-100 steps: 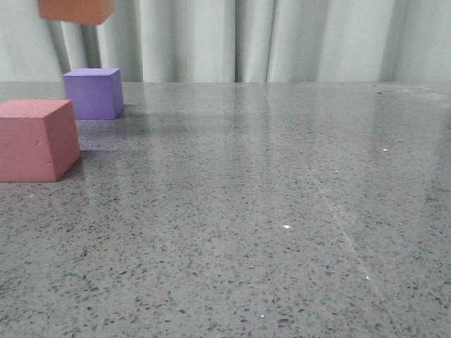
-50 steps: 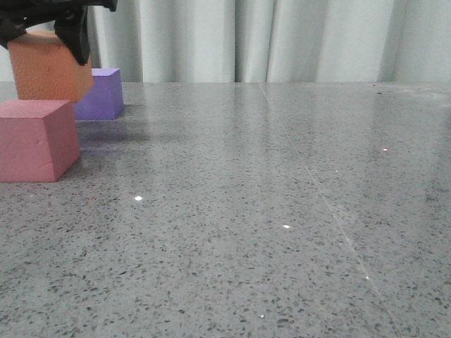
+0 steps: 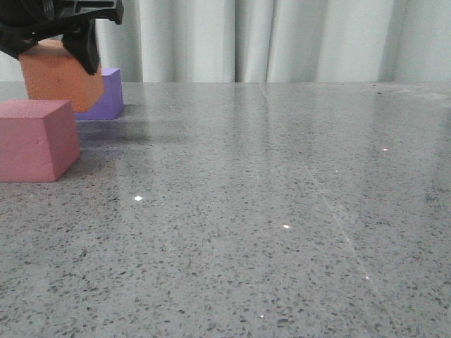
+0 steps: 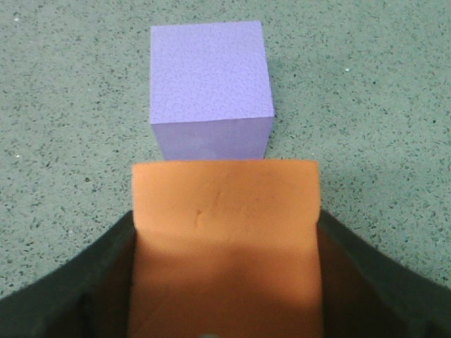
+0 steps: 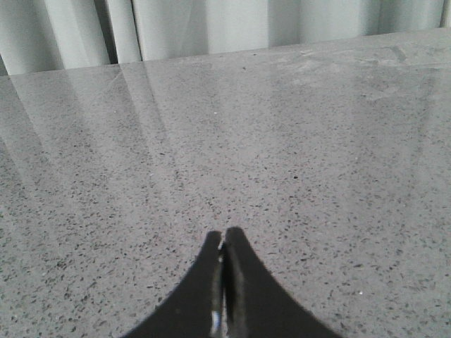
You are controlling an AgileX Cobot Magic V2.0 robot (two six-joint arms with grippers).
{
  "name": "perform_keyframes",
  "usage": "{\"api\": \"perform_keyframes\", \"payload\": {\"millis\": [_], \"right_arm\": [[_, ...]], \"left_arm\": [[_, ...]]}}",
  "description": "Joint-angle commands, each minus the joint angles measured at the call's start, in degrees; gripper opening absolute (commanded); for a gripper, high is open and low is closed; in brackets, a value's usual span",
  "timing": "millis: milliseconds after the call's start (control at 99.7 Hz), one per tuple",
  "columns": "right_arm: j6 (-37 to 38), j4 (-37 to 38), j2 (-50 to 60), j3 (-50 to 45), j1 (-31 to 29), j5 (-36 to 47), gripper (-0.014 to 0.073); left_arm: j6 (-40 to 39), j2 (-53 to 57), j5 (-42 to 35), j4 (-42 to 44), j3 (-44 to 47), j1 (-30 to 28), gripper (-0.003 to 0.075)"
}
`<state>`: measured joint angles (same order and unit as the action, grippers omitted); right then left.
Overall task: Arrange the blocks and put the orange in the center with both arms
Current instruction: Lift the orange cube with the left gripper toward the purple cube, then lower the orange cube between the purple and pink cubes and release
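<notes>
Came lower since the earlier frames: orange cube (image 3: 62, 76), carried down from the upper edge of the front view toward the table, still clamped in left gripper (image 3: 51, 24). Also shifted a little rightward against the purple cube behind it. Held above the tabletop (image 3: 268, 211), lower part partly hidden behind the pink-red cube (image 3: 36, 139) in the front view, not seen touching it. Partly covered the purple cube (image 3: 111, 93) from the front camera.

Seen from the left wrist: left gripper (image 4: 225, 282) pressed against both sides of the orange cube (image 4: 224, 232), dark fingers (image 4: 84, 282) flanking it, top face flat and square to the view. Purple cube (image 4: 211, 88) sat just beyond it on the speckled grey stone (image 4: 366, 84), upright, edges roughly in line with the orange one; a strip of its near side face visible above the orange top. Could not tell from this view whether the two touched.

Pink-red cube rested on the table at the left edge of the front view, nearer the camera than the purple one, apart from it.

Right gripper (image 5: 224, 243) hung over bare stone (image 5: 282, 127), fingertips pressed together with nothing between them. Pale curtain (image 3: 268, 39) behind the table's far edge.
</notes>
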<state>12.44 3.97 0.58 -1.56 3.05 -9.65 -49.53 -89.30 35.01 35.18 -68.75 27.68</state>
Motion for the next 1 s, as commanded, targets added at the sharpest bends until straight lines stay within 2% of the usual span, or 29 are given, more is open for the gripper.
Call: {"api": "perform_keyframes", "payload": {"millis": [0,993], "right_arm": [[-0.50,0.03,-0.41,0.77,-0.34,4.75,-0.0067],[-0.50,0.03,-0.41,0.77,-0.34,4.75,-0.0067]], "left_arm": [[-0.03,1.09,-2.78,0.60,-1.43,-0.22,0.0260],[-0.39,-3.08,-2.36,-0.27,-1.43,-0.22,0.0260]]}}
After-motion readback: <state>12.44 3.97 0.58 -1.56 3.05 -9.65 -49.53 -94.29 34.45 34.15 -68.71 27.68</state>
